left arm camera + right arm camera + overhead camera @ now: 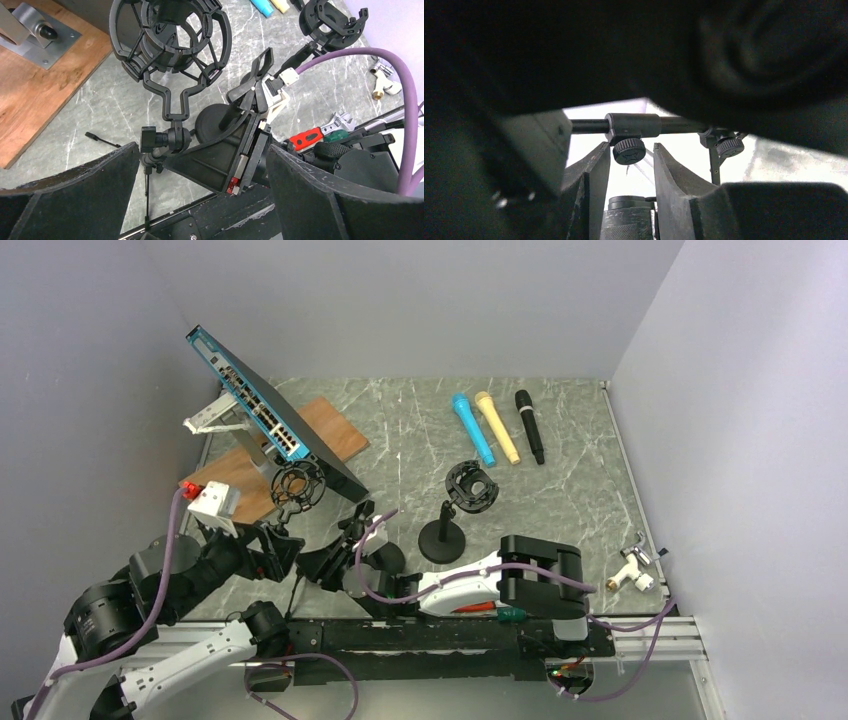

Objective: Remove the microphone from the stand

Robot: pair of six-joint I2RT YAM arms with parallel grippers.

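Big black fingers (75, 200) of my left gripper (202, 150) are filling the bottom of the left wrist view. They are spread wide apart and are holding nothing. Just past them the stand (175, 107) is standing on the grey table (115, 110), close to the wooden board (40, 95). No microphone is sitting inside the round holder (118, 47) at the top of the stand. I am seeing only the holder's own black rings there.

My right gripper (631, 147) is hanging low beside the stand, with its arm stretching in from the right. In its own view, its two fingers (594, 190) are sitting close together. A small round knob (629, 151) on a thin bar (584, 125) is showing past the fingertips. A dark round thing (626, 220) is sitting low between the fingers. I am not able to tell if they are squeezing anything.

In the top view, a second stand (443, 530) is standing in the middle of the table. Behind it, a blue mic (473, 428), a yellow mic (497, 426) and a black mic (529, 426) are lying side by side. A red-handled tool (305, 139) is lying near the arm bases.
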